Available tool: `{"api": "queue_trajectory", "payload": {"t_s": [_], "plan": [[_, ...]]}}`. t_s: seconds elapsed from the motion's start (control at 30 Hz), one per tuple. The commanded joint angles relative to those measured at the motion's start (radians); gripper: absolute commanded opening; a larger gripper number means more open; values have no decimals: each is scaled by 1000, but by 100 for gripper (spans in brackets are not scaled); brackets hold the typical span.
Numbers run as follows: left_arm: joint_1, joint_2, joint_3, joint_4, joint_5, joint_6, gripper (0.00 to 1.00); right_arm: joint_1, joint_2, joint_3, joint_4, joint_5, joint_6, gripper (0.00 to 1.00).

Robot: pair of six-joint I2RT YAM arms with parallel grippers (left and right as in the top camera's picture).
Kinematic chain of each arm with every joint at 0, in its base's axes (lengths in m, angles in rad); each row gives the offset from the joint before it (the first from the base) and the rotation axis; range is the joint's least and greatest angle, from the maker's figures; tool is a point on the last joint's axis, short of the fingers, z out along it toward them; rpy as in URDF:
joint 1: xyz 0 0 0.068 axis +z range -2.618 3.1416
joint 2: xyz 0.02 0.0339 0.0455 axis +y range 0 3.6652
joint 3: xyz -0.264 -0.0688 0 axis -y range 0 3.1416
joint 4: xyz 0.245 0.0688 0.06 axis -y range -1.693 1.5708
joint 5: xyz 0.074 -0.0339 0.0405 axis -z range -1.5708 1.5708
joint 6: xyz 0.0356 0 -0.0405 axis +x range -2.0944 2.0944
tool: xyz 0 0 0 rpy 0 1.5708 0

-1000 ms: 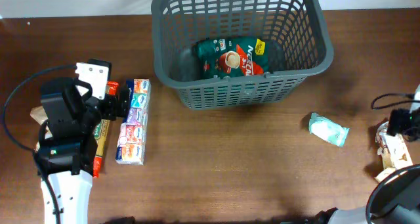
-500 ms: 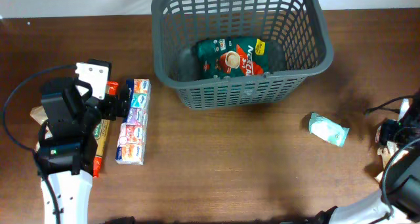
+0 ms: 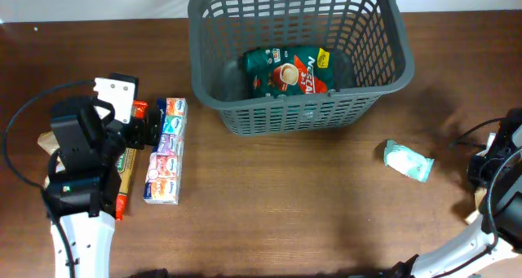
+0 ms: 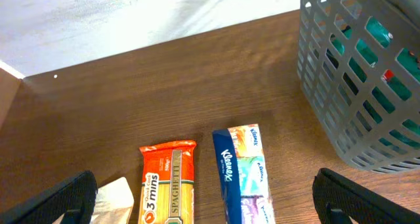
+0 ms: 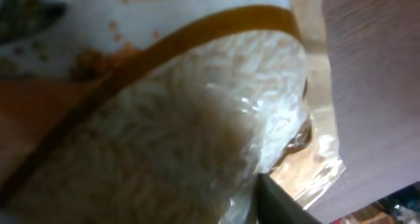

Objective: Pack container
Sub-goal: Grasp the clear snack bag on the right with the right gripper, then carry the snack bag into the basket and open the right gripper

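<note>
The dark grey basket (image 3: 298,115) stands at the back centre with a green coffee packet (image 3: 289,70) inside; it also shows in the left wrist view (image 4: 354,73). My left gripper (image 3: 143,135) is open and empty, hovering over an orange spaghetti packet (image 4: 169,184) and a blue tissue multipack (image 4: 243,175). My right gripper (image 3: 488,180) is at the far right table edge, on a rice packet (image 5: 164,119) that fills its view. One dark finger (image 5: 285,201) presses on the packet's side; the other is hidden.
A small teal tissue packet (image 3: 407,161) lies right of centre. A pale silvery packet (image 4: 115,198) lies left of the spaghetti. The tissue multipack (image 3: 165,152) lies lengthwise left of the basket. A white wall borders the table's far edge.
My right arm has swung in over the rice packet at the right edge and now covers most of it. The left arm and the packets have not moved.
</note>
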Motion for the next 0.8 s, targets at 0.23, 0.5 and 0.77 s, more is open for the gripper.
{"api": "queue_trajectory", "payload": {"t_s": [0.23, 0.5, 0.77], "plan": [[3, 4, 21, 3, 17, 11, 99, 3, 45, 5, 24, -88, 106, 4], [3, 4, 21, 3, 17, 11, 99, 4, -26, 220, -40, -477, 136, 4], [3, 4, 21, 2, 17, 11, 99, 18, -159, 726, -205, -698, 195, 4]]}}
